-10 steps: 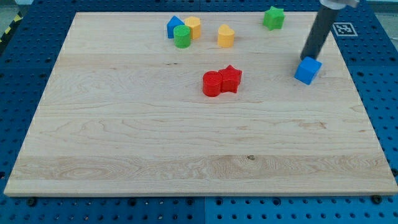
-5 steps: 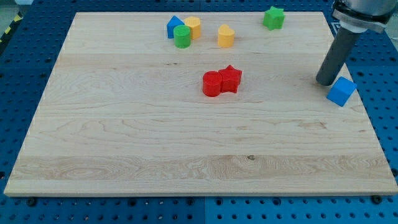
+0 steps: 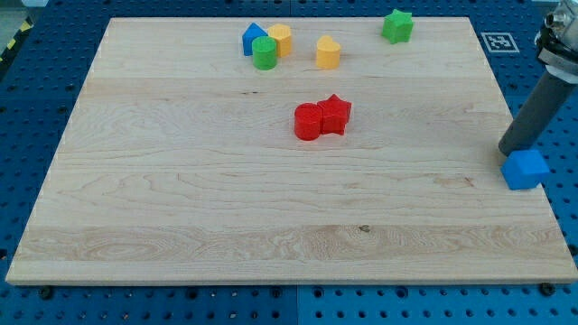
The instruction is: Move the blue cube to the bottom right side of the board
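The blue cube (image 3: 525, 169) sits at the right edge of the wooden board (image 3: 181, 181), a little below mid-height, partly overhanging the edge. My tip (image 3: 510, 150) touches the cube's upper left corner, and the dark rod rises from it toward the view's upper right.
At the view's top stand a blue house-shaped block (image 3: 254, 38), a green cylinder (image 3: 265, 54), a yellow block (image 3: 281, 40), another yellow block (image 3: 328, 52) and a green star (image 3: 396, 25). A red cylinder (image 3: 308, 122) and a red star (image 3: 335, 114) sit together near the centre.
My tip has pushed the blue cube to the right and downward, from the upper right part of the board to its right edge. The other blocks have not moved.
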Available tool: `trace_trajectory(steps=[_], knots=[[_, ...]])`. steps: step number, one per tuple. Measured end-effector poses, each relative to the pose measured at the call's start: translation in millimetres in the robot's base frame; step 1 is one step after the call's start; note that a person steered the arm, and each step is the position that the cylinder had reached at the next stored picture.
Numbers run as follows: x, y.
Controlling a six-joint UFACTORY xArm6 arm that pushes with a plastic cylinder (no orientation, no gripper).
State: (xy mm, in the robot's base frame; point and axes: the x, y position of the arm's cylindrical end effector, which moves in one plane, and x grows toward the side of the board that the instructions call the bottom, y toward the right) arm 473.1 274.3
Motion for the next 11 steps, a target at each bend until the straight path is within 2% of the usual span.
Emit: trace_trajectory(steps=[1,4,8,9,10,11], knots=[[16,0],[16,14],[60,13],[64,2],[44,-41],[-1,-107]])
